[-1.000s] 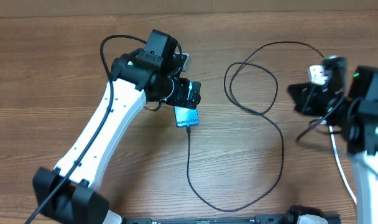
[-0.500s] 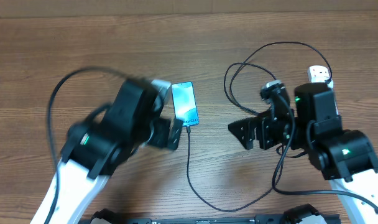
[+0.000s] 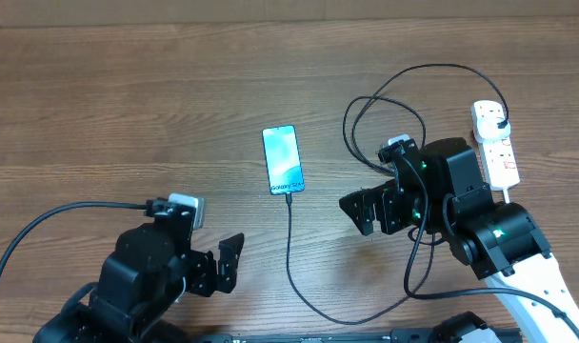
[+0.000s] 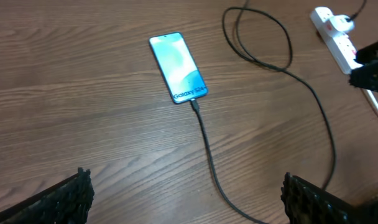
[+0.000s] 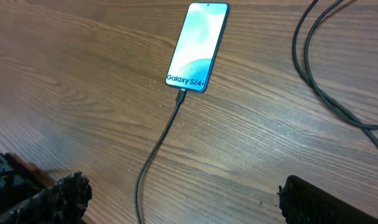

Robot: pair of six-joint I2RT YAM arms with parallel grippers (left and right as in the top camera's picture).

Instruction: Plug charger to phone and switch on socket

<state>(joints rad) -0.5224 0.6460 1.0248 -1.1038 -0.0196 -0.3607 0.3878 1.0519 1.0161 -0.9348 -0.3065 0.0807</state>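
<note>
With left gripper and right gripper both empty and spread wide, phone lit ahead of each with charger seated in its near end, and socket beyond the right gripper, retract clear of the charger's loops, then verify the socket switch, unreadable here.

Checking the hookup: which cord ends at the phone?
The thin black charger, its tip in the phone; the thick white cord leaves the socket.

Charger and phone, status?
Left gripper open, right gripper open, both empty. Charger seated in phone, screen lit. Its plug in socket; switch state unreadable. Right arm above cable slack.
</note>
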